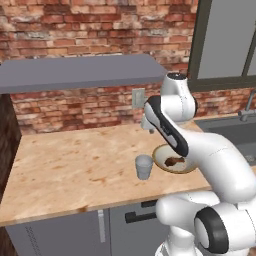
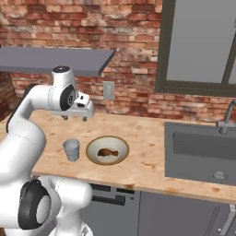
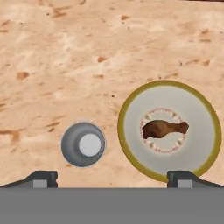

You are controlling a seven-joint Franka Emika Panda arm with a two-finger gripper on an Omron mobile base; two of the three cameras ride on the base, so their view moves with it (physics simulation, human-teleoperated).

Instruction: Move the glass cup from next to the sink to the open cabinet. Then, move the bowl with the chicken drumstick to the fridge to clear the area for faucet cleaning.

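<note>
Glass cup (image 1: 144,166) stands upright on wooden counter (image 1: 65,165), just beside bowl (image 2: 95,159), apart from it. Chicken drumstick (image 3: 164,129) lies in bowl centre. Gripper (image 2: 74,117) hangs above counter behind cup and bowl, fingers spread wide, holding nothing; both tips at bottom of hand view. Sink (image 2: 203,152) well to bowl's right, faucet (image 2: 227,115) at its back edge. Brick wall (image 1: 75,107) behind counter.

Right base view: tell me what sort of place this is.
A rendered kitchen, most likely: a dark sink with a faucet is set in a wooden counter, with a brick wall behind.
</note>
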